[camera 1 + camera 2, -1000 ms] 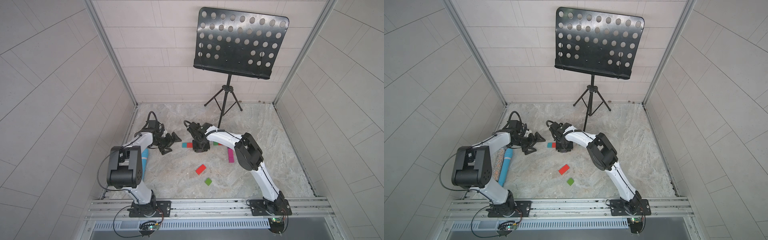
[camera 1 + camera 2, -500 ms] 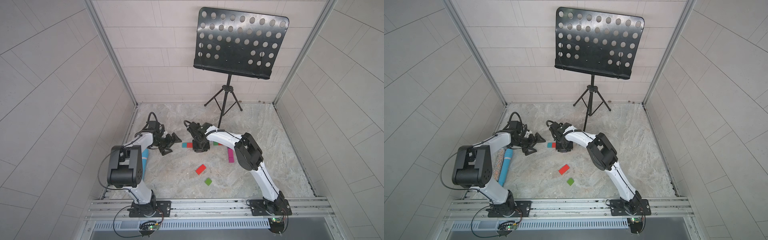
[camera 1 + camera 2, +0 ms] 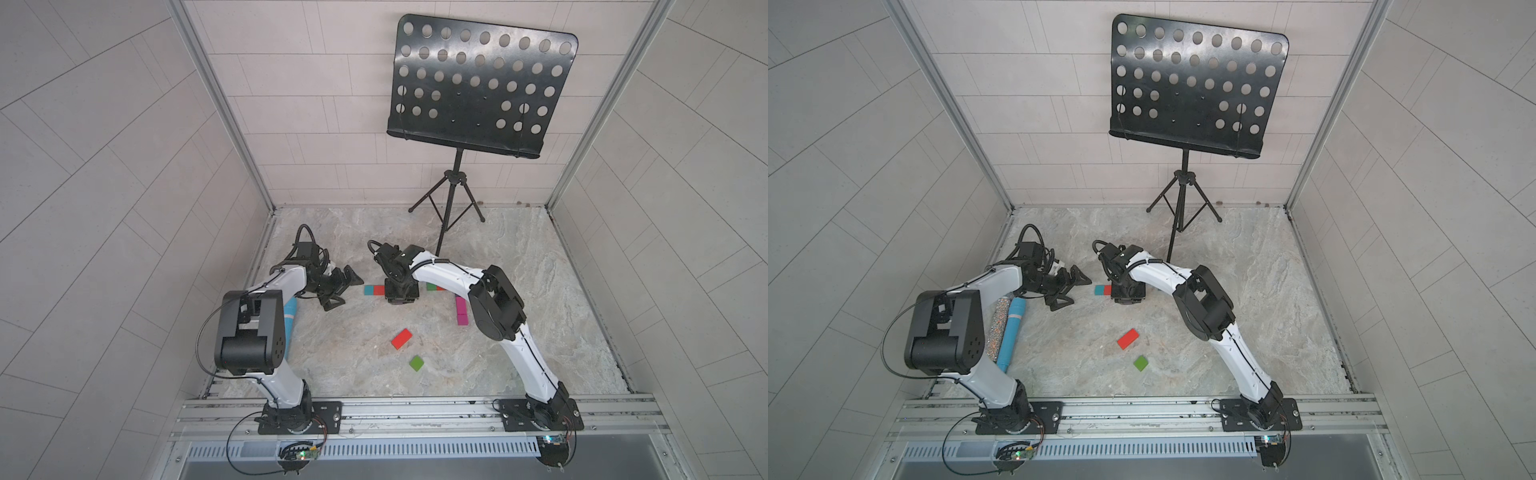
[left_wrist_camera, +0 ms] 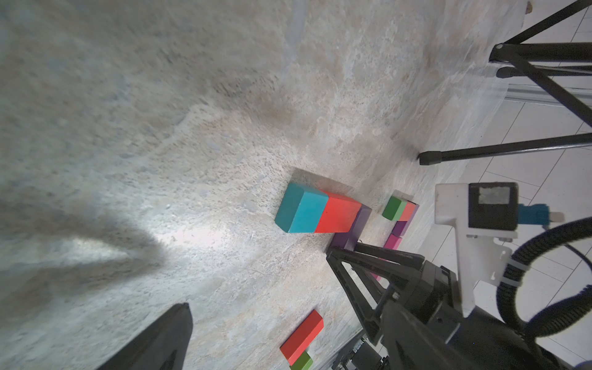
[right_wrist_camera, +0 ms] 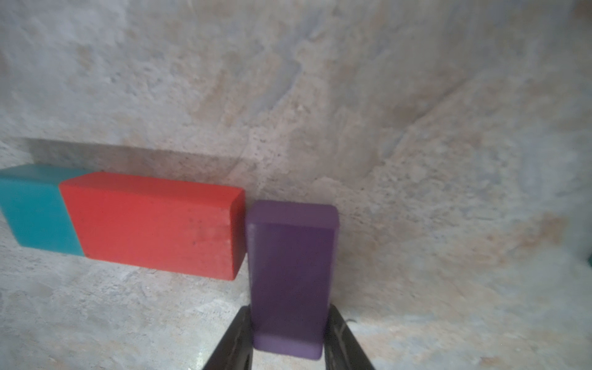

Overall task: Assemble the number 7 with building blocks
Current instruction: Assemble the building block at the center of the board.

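Note:
A teal block (image 3: 369, 289) and a red block (image 3: 379, 289) lie end to end on the floor; both also show in the right wrist view, teal block (image 5: 32, 214) and red block (image 5: 153, 224). My right gripper (image 3: 401, 297) points down, shut on a purple block (image 5: 293, 266) whose far end sits right beside the red block's end. The left gripper (image 3: 345, 291) is open, just left of the teal block and apart from it. Under the right arm lie a green block (image 3: 431, 286) and magenta blocks (image 3: 460, 309). A loose red block (image 3: 401, 339) and a green square (image 3: 416, 363) lie nearer the front.
A black music stand (image 3: 457, 199) has its tripod feet on the floor behind the right arm. A blue cylinder (image 3: 1013, 328) and a glittery cylinder (image 3: 997, 324) lie along the left wall beside the left arm. The metal rail (image 3: 415, 409) closes the front.

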Robot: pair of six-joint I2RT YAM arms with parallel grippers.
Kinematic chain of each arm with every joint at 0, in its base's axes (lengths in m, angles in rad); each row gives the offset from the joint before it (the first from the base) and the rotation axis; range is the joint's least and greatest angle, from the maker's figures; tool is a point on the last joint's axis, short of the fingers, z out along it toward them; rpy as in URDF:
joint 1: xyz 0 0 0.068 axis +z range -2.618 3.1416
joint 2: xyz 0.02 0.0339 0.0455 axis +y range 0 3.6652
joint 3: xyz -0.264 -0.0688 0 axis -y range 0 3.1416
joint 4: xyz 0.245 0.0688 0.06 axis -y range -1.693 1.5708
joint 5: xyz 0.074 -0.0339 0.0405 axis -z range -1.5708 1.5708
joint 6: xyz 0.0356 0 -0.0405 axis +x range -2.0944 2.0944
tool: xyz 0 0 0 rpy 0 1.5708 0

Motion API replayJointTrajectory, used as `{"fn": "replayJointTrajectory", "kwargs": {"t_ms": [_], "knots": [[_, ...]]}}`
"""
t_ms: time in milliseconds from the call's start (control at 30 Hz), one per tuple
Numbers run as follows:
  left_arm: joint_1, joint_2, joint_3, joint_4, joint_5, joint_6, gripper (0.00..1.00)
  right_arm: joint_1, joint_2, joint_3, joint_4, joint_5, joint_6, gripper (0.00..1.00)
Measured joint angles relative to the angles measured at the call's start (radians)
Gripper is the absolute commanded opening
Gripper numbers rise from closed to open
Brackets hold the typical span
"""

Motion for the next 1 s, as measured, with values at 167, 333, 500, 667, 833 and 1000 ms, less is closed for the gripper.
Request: {"fn": "replayJointTrajectory", "kwargs": {"t_ms": [167, 333, 500, 667, 833, 1000], "knots": [[0.0, 0.0, -0.002, 0.003, 0.003, 0.0, 1.0, 0.0, 0.0, 0.0, 0.001, -0.002, 0.005, 0.4], [0.0, 0.0, -0.006, 0.003, 0.009, 0.0, 1.0, 0.0, 0.0, 0.0, 0.002, -0.003, 0.011, 0.4], [0.0, 0.0, -0.006, 0.003, 0.012, 0.0, 1.0, 0.0, 0.0, 0.0, 0.002, -0.004, 0.019, 0.4], [0.0, 0.0, -0.006, 0.003, 0.013, 0.0, 1.0, 0.0, 0.0, 0.0, 0.002, -0.006, 0.021, 0.4], [0.0, 0.0, -0.008, 0.003, 0.014, 0.0, 1.0, 0.0, 0.001, 0.001, 0.002, -0.008, 0.023, 0.4], [0.0, 0.002, -0.01, 0.003, 0.015, 0.0, 1.0, 0.0, 0.002, 0.003, 0.006, -0.011, 0.023, 0.4]]}}
